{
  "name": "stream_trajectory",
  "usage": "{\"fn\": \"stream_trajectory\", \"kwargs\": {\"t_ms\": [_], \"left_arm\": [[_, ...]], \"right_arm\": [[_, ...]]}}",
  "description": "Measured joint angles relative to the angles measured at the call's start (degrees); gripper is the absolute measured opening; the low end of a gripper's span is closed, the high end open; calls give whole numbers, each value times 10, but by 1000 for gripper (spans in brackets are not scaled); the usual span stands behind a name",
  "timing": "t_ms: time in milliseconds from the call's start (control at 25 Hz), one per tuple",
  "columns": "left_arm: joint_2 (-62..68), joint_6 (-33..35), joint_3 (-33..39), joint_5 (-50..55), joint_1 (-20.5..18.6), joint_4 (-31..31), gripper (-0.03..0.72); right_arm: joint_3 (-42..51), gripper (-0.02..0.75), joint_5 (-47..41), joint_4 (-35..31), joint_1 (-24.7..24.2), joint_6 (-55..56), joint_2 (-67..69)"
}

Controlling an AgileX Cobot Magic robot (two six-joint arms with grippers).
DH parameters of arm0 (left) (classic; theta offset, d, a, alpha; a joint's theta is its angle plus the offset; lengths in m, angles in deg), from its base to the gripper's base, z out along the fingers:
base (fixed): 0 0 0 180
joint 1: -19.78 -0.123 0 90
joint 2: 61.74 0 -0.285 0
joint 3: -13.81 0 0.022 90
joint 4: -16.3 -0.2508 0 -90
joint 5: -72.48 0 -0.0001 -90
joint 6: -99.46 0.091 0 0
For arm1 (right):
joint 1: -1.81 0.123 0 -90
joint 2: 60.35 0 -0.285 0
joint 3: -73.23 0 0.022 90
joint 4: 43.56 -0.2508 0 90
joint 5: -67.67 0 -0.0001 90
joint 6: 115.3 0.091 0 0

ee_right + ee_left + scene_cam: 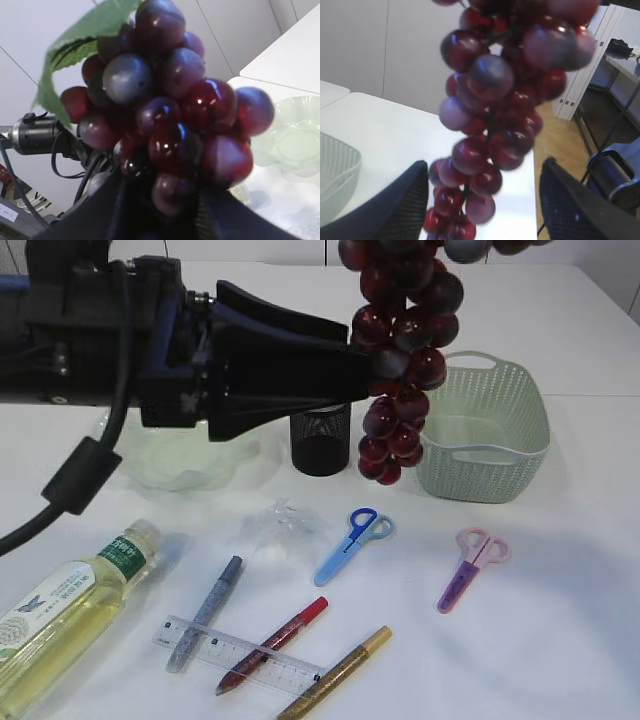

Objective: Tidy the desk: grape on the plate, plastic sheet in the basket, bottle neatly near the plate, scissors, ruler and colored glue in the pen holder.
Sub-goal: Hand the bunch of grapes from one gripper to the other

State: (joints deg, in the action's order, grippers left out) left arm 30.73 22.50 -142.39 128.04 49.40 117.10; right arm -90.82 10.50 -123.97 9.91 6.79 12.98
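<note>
You have the grape bunch (400,350) hanging in the air, pinched near its top by the right gripper (165,210), whose dark fingers close around the lowest berries in the right wrist view, with the green leaf (80,45) showing at the far end. The left gripper (485,200) stands spread, one finger on either side of the bunch's lower half, not yet pressing on it; in the exterior view its black fingers (300,360) reach in from the left and meet the cluster at mid height. To my eye this is a hand-over, or a steadying, before the bunch goes to the plate (185,455), which lies below and behind the left gripper, just beside the mesh pen holder (320,440). If you mean to take it with the left, close slowly on the stem or on a firm knot of berries, not on loose ones that may roll aside, and let the right let go only once the left bears the weight. Then carry it low over the plate and lower until the bottom berries rest before opening. Keep the swing small: the pen holder and the basket (490,430) stand close under the bunch and could be knocked.
</note>
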Motion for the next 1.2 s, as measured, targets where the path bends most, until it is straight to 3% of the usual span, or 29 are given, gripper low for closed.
{"fn": "stream_trajectory", "kwargs": {"t_ms": [160, 440, 920, 1040, 1200], "left_arm": [[13, 1, -19, -4, 0, 0, 519], [35, 2, -44, 10, 16, 0, 617], [52, 2, -92, -44, 73, 1, 621], [60, 2, -92, -49, 73, 3, 581], [64, 2, -92, -51, 73, 3, 449]], "right_arm": [[0, 248, -4, 0, 0, -6, 0], [0, 248, -4, 0, 0, -11, 0], [0, 248, -7, 0, 0, -11, 0], [0, 248, -11, 0, 0, -11, 0], [0, 248, -12, 0, 0, -11, 0]]}}
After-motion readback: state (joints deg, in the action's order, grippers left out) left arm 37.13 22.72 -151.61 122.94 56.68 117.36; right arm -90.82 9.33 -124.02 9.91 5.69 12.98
